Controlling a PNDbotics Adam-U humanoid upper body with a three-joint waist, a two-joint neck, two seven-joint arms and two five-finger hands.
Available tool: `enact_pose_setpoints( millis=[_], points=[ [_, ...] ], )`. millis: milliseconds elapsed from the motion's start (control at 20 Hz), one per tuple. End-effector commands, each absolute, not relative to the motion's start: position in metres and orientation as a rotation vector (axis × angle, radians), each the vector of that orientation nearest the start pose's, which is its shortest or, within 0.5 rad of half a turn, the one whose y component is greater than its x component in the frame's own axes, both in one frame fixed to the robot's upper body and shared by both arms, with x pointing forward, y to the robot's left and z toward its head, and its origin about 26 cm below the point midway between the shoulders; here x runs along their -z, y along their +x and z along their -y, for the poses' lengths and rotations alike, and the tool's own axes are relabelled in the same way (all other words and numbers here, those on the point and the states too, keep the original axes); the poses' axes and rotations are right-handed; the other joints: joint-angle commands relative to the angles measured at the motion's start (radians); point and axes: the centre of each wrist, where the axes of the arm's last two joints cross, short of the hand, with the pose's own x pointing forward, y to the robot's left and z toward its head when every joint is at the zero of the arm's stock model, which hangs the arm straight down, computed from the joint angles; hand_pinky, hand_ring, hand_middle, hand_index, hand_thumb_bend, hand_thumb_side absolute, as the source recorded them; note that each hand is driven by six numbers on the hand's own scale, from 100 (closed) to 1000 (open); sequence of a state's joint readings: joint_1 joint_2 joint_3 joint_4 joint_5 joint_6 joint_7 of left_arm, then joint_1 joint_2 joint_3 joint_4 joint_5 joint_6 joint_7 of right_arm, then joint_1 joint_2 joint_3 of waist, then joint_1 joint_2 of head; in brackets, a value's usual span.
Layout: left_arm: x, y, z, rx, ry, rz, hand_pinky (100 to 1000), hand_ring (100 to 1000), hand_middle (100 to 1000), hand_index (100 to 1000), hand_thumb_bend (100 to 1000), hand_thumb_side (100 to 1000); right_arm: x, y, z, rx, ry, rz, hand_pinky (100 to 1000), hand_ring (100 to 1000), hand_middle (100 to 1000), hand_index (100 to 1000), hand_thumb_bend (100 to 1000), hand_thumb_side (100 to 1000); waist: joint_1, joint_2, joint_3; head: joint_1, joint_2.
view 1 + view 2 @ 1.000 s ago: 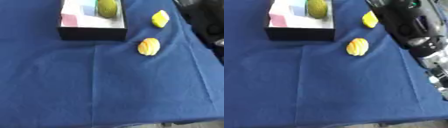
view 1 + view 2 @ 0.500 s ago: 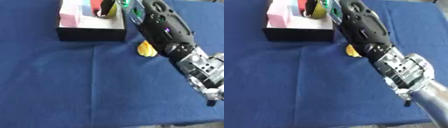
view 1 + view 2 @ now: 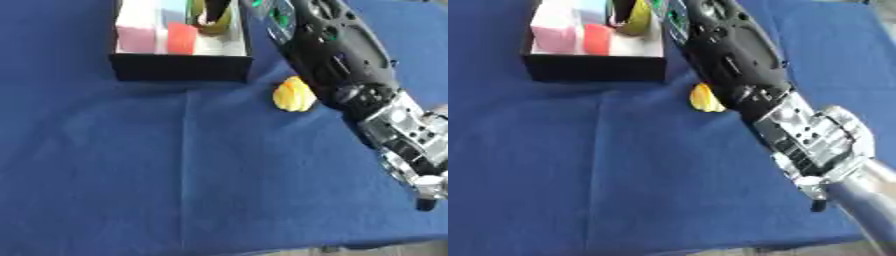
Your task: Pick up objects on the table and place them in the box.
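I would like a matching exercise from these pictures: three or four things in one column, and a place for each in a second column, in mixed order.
Things:
1. pink block
2. yellow fruit
3. right arm
4. box

Places:
A. on the cloth, right of the box's front corner
B. inside the box, at its left side
C. at the top of the table, on the blue cloth
D. reaching from the lower right up toward the box

Pairs: 1-B, 2-A, 3-D, 4-C
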State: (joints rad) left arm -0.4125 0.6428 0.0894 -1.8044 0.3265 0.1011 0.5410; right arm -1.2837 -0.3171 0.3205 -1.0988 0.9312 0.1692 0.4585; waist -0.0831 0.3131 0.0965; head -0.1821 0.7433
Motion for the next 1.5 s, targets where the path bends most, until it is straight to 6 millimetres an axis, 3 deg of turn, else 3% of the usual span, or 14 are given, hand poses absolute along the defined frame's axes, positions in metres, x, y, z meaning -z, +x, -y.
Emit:
enact_pose_setpoints(
  millis=[50, 450, 700, 850, 1200, 1500],
  points=[
    [-0.254, 0.323, -0.345, -0.235, 0.537, 2.181, 775, 791, 778, 813, 100, 624, -0.378, 0.44, 0.149, -1.372, -1.089, 1.694, 899, 841, 803, 900, 533, 144, 0.0, -0.043, -0.014, 0.005, 0.013],
    [-0.248, 0.322, -0.351, -0.233, 0.57, 2.158, 774, 791, 778, 812, 100, 623, -0.383, 0.413, 0.226, -1.306, -0.989, 1.64, 908, 865, 829, 913, 539, 152, -0.007, -0.063, -0.058, 0.025, 0.02],
    [-0.247, 0.321, -0.353, -0.239, 0.582, 2.154, 773, 791, 777, 812, 100, 622, -0.383, 0.375, 0.251, -1.344, -0.99, 1.629, 908, 870, 834, 913, 545, 155, -0.003, -0.061, -0.065, 0.041, 0.002],
    [-0.246, 0.321, -0.354, -0.246, 0.583, 2.153, 773, 791, 777, 812, 100, 621, -0.378, 0.365, 0.256, -1.345, -0.991, 1.594, 907, 872, 835, 913, 546, 153, 0.002, -0.06, -0.067, 0.043, -0.029],
    [-0.248, 0.322, -0.351, -0.25, 0.568, 2.162, 772, 791, 778, 812, 100, 618, -0.364, 0.388, 0.262, -1.347, -1.004, 1.477, 914, 883, 847, 920, 556, 147, 0.017, -0.051, -0.055, 0.038, -0.104],
    [-0.25, 0.322, -0.348, -0.256, 0.555, 2.171, 771, 791, 777, 811, 100, 618, -0.352, 0.415, 0.268, -1.318, -0.984, 1.419, 918, 886, 849, 923, 557, 136, 0.02, -0.042, -0.043, 0.052, -0.124]
  ],
)
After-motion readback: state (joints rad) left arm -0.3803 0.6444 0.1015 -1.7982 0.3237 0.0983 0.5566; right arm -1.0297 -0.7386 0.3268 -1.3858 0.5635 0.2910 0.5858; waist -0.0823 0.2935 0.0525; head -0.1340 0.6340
